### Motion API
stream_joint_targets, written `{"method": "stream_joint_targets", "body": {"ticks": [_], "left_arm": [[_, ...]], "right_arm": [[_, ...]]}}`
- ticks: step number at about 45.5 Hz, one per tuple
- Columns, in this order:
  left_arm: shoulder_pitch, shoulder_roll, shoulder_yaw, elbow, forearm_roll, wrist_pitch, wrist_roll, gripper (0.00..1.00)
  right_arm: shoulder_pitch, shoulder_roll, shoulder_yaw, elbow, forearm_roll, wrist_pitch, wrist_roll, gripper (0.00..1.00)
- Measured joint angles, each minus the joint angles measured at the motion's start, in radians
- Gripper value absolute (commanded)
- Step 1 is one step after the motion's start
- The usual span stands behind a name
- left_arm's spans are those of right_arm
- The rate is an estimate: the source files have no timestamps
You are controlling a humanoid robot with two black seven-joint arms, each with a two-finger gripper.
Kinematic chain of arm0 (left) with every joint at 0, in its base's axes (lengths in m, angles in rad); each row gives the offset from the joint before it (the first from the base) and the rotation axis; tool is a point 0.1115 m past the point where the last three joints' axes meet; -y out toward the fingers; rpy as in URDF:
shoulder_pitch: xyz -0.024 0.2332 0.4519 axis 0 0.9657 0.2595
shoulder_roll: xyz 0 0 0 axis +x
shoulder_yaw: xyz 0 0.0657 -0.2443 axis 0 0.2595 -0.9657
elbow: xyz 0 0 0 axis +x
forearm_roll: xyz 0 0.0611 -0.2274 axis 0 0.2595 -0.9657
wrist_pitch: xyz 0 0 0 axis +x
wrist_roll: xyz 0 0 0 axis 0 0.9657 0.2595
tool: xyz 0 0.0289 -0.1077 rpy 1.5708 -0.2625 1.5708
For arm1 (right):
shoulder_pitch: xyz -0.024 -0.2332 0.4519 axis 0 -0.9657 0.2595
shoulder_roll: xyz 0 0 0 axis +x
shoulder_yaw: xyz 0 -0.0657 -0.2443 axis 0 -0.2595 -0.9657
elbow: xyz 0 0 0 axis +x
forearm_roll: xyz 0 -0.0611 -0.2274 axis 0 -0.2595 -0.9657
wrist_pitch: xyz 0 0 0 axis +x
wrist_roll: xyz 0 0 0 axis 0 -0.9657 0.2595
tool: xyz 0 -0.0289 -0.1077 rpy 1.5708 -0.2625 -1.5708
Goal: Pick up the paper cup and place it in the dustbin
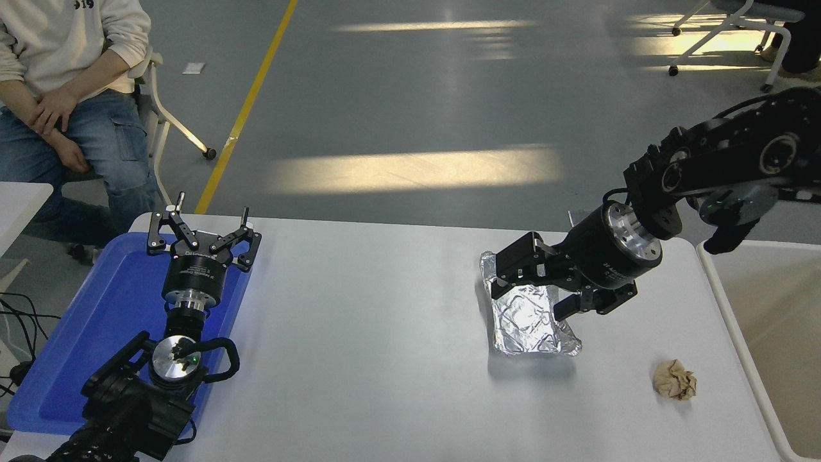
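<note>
No paper cup shows anywhere in the head view. The dustbin (721,289), a large beige bin with a pale rim, stands off the table's right end, cut by the picture's edge. My right gripper (540,283) reaches in from the right and hangs open over the far end of a crinkled silver foil tray (526,324). I see nothing between its fingers. My left gripper (204,232) is parked open over the blue tray at the lower left.
A flat blue tray (83,333) lies at the table's left end. Near the front right corner sits a crumpled brown paper ball (674,379). A person sits on a chair (163,115) beyond the far left corner.
</note>
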Motion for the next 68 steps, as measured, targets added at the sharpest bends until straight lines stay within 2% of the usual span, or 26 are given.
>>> {"method": "stream_joint_targets", "body": {"ticks": [24, 68], "left_arm": [[0.000, 0.000, 0.000, 0.000, 0.000, 0.000, 0.000, 1.00], [0.000, 0.001, 0.000, 0.000, 0.000, 0.000, 0.000, 1.00]], "right_arm": [[0.084, 0.038, -0.045, 0.018, -0.104, -0.003, 0.000, 1.00], [0.129, 0.032, -0.076, 0.037, -0.136, -0.003, -0.001, 1.00]]}}
